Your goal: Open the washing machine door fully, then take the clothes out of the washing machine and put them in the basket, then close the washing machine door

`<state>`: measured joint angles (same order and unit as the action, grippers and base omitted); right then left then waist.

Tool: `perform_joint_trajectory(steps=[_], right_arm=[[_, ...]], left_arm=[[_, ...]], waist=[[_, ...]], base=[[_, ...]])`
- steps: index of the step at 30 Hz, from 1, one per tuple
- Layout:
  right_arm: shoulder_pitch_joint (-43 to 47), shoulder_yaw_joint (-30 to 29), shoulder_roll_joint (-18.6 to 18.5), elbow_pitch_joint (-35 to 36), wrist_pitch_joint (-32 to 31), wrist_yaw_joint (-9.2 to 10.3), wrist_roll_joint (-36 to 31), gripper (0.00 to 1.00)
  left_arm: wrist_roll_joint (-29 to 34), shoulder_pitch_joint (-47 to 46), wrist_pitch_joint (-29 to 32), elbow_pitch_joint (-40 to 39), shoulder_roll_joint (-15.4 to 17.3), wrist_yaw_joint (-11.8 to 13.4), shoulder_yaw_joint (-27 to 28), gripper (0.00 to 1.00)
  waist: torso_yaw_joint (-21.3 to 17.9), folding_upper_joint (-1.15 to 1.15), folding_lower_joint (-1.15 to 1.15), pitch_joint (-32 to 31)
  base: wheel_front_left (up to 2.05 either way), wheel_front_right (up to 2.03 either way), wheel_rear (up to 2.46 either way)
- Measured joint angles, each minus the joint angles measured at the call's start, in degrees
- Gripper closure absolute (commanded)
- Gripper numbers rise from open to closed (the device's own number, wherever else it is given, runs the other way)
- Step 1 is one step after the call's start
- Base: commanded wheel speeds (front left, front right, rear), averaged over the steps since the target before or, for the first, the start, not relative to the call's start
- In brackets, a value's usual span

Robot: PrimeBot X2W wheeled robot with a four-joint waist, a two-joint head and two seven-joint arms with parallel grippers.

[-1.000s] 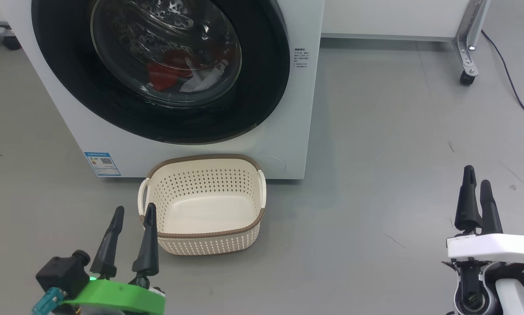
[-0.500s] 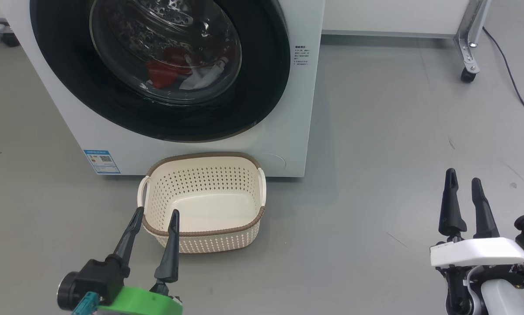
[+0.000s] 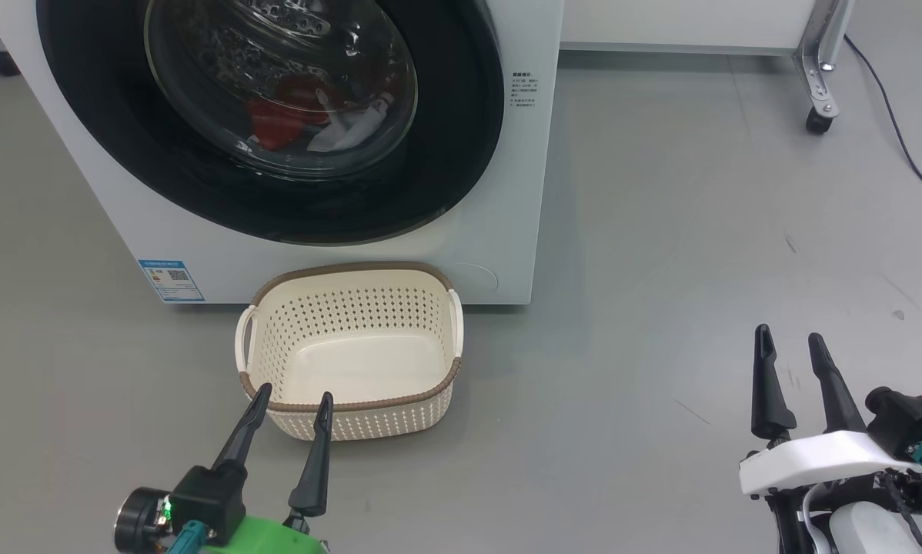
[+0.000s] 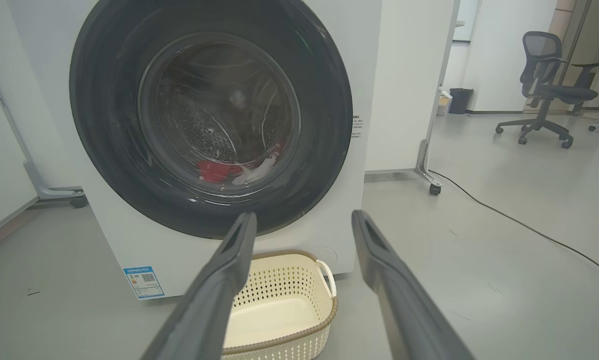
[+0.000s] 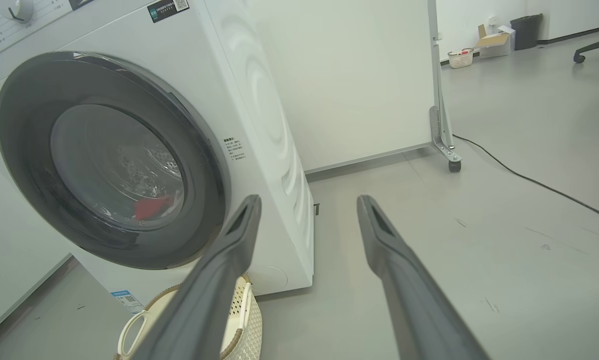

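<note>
The white washing machine point(image 3: 507, 192) point(image 4: 364, 60) point(image 5: 259, 100) stands at the upper left, its round black-rimmed door point(image 3: 461, 154) point(image 4: 104, 150) point(image 5: 24, 165) shut. Red and white clothes point(image 3: 292, 123) point(image 4: 219, 171) point(image 5: 152, 207) lie in the drum behind the glass. The cream basket point(image 3: 353, 308) point(image 4: 289, 280) point(image 5: 242, 305) sits empty on the floor in front of the machine. My left gripper point(image 3: 295, 398) point(image 4: 303, 218) is open, its tips just short of the basket's near rim. My right gripper point(image 3: 790, 338) point(image 5: 308, 202) is open over bare floor at the lower right, holding nothing.
Grey floor point(image 3: 661, 231) lies to the right of the machine. A white partition on a metal castor leg point(image 3: 819, 77) point(image 4: 424, 160) point(image 5: 442, 135) stands behind, with a black cable point(image 3: 900, 138) running over the floor. An office chair point(image 4: 544, 85) is far off.
The left gripper has shifted right, from beside the basket's left handle to its near rim. The right gripper has drawn back and lower in view. The camera has shifted slightly.
</note>
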<state>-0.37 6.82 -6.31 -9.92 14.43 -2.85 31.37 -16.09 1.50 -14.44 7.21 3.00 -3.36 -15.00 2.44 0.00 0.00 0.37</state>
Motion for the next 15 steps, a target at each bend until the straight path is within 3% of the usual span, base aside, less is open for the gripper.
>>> perform_joint_trajectory(steps=[15], right_arm=[[0.0,1.8,-0.2,-3.7,-0.3,1.01,-1.9,0.00]], left_arm=[[0.6,0.0,0.0,3.3,-0.1,1.6,-0.1,0.00]], waist=[[-0.3,0.00,0.00,0.8]], base=[[0.00,0.00,0.00]])
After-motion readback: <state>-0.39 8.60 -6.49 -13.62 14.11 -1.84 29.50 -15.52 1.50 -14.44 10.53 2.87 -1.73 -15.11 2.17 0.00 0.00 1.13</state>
